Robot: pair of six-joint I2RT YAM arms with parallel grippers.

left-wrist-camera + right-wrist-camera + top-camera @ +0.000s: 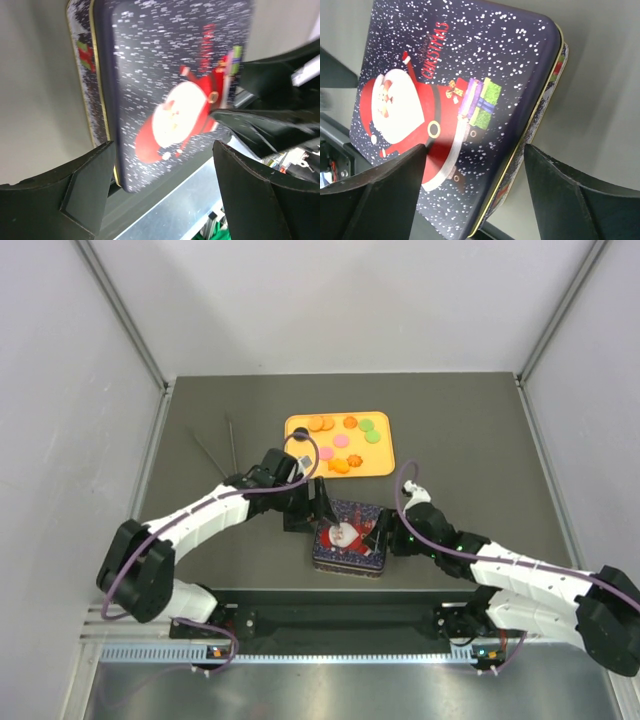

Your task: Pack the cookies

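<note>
Judging from how things lie, the packing is taken to be barely begun. The tin (347, 537), dark blue with a Santa on its lid, is seen lying flat with the lid on. The cookies (340, 440) are all found on the orange tray (385, 462), just beyond the tin's far edge. They are spread loosely there: mostly orange, with a few pink and green, and one black at the end of the tray nearest the left arm. No cookie is seen on the tin, beside it or in either claw. What the tin holds cannot be told while it is shut.

The left gripper (164, 165) is placed at the tin's far left corner, its jaws spread wide. The right gripper (475, 160) is placed at the tin's right side, jaws likewise wide and straddling the lid's edge. Nothing is clamped in either. Whether a finger brushes the rim cannot be settled, since the left wrist view is blurred.

A pair of thin sticks (232, 445), possibly tongs or chopsticks, is left well off to the far left of the tin.

The step in hand is judged to be getting the lid off. After that, every cookie remains to be carried from tray to tin, and the lid to be put back.
</note>
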